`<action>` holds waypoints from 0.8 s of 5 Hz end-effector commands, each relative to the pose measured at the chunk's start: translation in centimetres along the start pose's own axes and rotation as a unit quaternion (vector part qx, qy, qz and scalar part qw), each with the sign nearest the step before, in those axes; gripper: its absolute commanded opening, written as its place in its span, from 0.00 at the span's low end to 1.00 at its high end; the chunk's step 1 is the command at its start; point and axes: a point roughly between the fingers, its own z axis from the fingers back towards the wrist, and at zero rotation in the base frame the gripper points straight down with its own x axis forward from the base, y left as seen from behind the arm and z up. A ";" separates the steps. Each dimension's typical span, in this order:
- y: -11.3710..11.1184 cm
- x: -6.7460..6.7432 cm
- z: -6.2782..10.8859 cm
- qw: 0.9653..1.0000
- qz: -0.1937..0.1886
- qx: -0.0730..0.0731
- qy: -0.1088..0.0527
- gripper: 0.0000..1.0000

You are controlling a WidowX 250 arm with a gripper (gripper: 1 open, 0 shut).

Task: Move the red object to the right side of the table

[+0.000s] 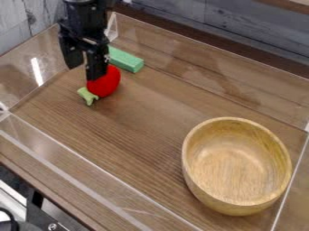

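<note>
The gripper [92, 63] hung tip-down over the left part of the table [145, 135], its two dark fingers [96, 67] spread wide apart and holding nothing. They stood directly over the red object [105, 82], with the fingertips at about the level of the toy's top; whether either finger touched it could not be told from this single view. That stance, splayed and vertical above the toy, read as the set-up for a top-down pinch, so the step in hand was judged to be the approach before the grasp.

The red object lay on the wood-grain surface at the left, its short light-green stem end [88, 95] pointing toward the near-left corner. Just behind it, close to the back wall, lay a flat green rectangular block [126, 62], near enough that a wide-spread finger might have brushed it on the way down.

Well apart, toward the near right, sat an empty wooden bowl [238, 164], taking up much of the right side, where the toy was meant to end. Low clear acrylic walls [36, 63] bordered the tabletop. The move itself had not yet begun.
</note>
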 end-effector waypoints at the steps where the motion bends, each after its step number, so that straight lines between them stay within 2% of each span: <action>1: 1.2 1.4 0.7 0.999 0.005 0.018 -0.032 1.00; 2: 1.5 2.0 -0.1 0.999 0.005 0.017 -0.034 1.00; 4: 1.6 2.6 -0.1 0.999 0.008 0.005 -0.047 1.00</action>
